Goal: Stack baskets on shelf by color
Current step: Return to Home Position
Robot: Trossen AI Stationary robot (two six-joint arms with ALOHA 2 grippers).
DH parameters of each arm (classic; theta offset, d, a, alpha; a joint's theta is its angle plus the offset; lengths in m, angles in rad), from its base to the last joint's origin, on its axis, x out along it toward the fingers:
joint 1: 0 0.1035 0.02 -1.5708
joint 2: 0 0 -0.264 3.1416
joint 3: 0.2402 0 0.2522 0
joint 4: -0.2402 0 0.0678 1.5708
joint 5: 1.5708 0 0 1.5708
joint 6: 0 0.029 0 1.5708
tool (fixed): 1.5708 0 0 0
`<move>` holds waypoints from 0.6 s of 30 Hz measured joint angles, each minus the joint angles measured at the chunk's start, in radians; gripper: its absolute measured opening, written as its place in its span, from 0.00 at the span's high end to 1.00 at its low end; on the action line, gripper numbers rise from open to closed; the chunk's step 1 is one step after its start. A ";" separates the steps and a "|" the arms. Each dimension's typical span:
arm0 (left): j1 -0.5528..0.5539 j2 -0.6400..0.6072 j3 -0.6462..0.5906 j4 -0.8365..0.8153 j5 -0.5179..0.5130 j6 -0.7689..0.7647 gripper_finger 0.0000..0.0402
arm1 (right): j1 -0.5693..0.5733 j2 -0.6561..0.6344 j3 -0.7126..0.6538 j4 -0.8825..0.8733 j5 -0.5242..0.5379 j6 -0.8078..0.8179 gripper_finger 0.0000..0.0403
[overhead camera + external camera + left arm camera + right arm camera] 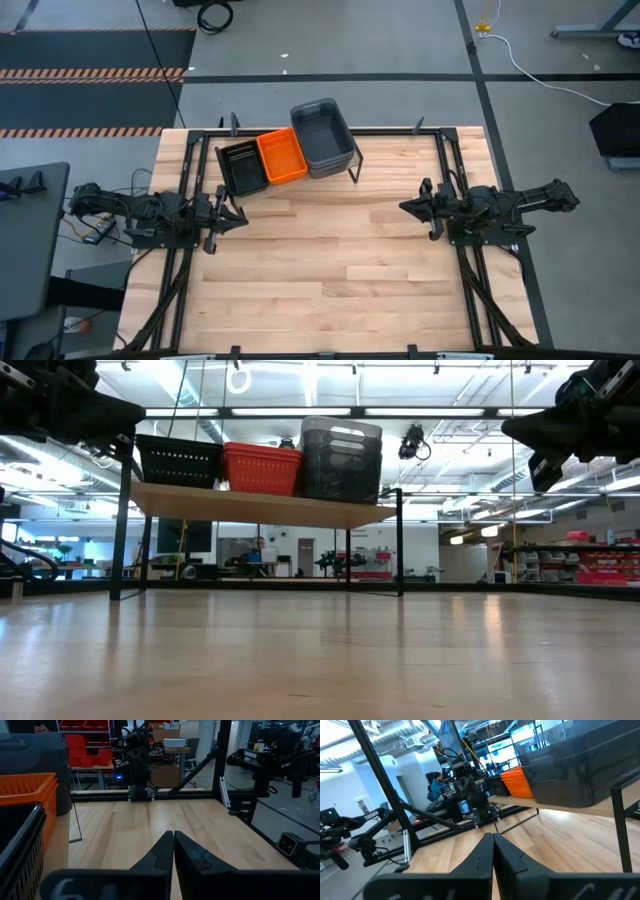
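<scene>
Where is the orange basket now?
In the high view, the shallow orange plastic basket sits on the low wooden shelf, left of centre, between the black plastic basket and the deeper dark-grey bin.

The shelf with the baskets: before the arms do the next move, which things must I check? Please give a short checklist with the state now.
1. Colours are grouped on the shelf: the black baskets, the orange baskets and the dark-grey bins stand side by side: ok.
2. The left gripper is shut and holds nothing: ok.
3. The right gripper is shut and holds nothing: ok.
4. Both grippers are apart from the shelf, at the table's two sides: ok.
5. No basket lies on the tabletop: ok.
6. Each pile is nested squarely: cannot tell.
</scene>
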 joint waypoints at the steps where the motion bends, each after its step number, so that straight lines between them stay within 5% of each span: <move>1: 0.000 0.000 0.000 0.000 0.000 0.000 0.95 | 0.000 0.000 0.000 0.000 0.000 0.000 0.98; 18: 0.000 0.000 0.000 0.000 0.000 0.000 0.95 | 0.000 0.000 0.000 0.000 0.000 -0.002 0.98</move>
